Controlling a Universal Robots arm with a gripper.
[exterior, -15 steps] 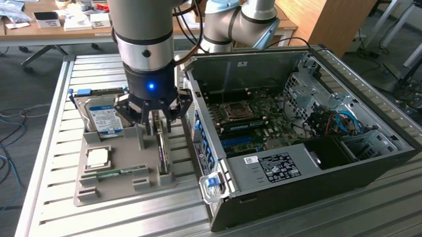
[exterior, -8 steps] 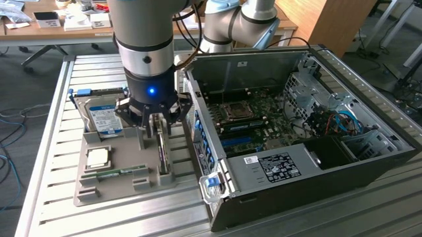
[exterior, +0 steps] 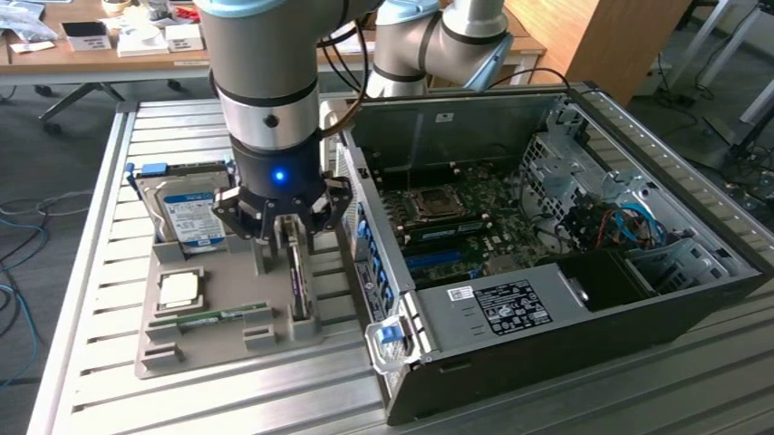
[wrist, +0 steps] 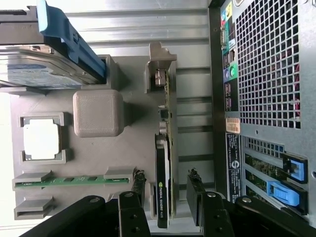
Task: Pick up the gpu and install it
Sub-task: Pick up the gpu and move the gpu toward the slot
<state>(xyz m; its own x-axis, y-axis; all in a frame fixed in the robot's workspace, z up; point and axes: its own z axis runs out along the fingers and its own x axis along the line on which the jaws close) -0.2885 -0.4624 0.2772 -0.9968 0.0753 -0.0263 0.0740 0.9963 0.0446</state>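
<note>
Exterior view, left to right. Slatted metal table [exterior: 181, 399] carries a grey tray [exterior: 230, 285].

- Hard drive [exterior: 188, 213], blue-white label: at the tray's far left corner, propped at a tilt.
- Processor chip [exterior: 179, 290]: in a square pocket by the tray's left edge.
- Green memory stick [exterior: 224, 315]: on edge in a slot near the tray's front edge.
- The gpu [exterior: 299, 290]: on edge in slots along the tray's right edge, running front to back, just beside the open computer case [exterior: 545, 362].
- Gripper [exterior: 286, 249]: low over the gpu, one finger on each side of the card.

Wrist view: gripper [wrist: 166, 174] jaws spread, and the black fingers [wrist: 139, 190] flank the gpu [wrist: 165, 163] with a gap on both sides. They pinch nothing. The card's bracket end sits in the tray's [wrist: 133, 148] slotted post. The case's rear grille [wrist: 266, 64] lies alongside, and the motherboard inside is exposed.
</note>
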